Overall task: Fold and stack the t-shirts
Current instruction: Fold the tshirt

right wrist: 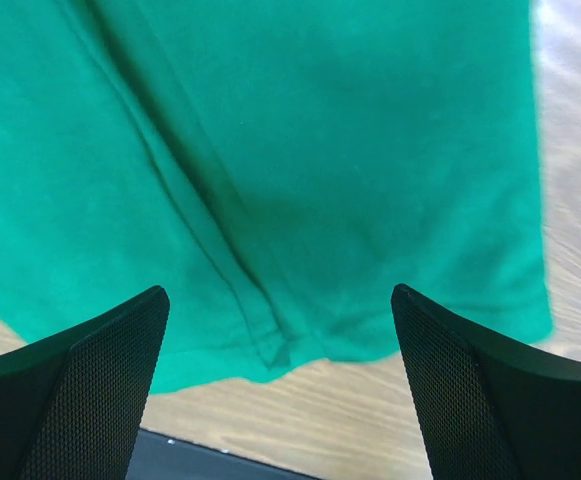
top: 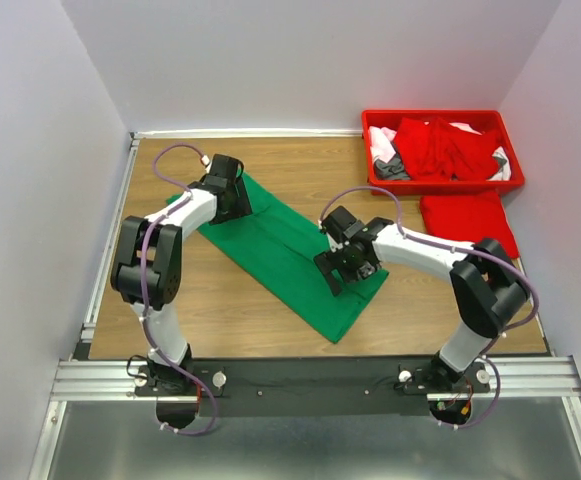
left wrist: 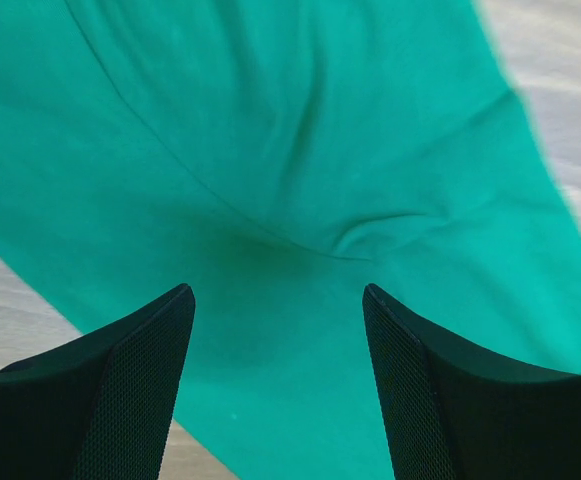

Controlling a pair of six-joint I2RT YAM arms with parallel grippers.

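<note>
Your left gripper [left wrist: 278, 296] and right gripper [right wrist: 280, 293] gape wide, empty, over the green shirt [top: 290, 255] lying diagonally across the table [top: 240, 325]; bare wood near-left. Far-right bin [top: 506, 134] holds red, white, grey clothes [top: 442, 150].

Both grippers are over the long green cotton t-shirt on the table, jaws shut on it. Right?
Not quite. Both wrist views show the left gripper and the right gripper over the long green cotton t-shirt with jaws open, gripping nothing.

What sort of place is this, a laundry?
Probably a robot test cell, not a laundry: white walls box in a wooden table, a left arm and right arm are bolted to a metal rail, and a red bin holds clothes.
</note>
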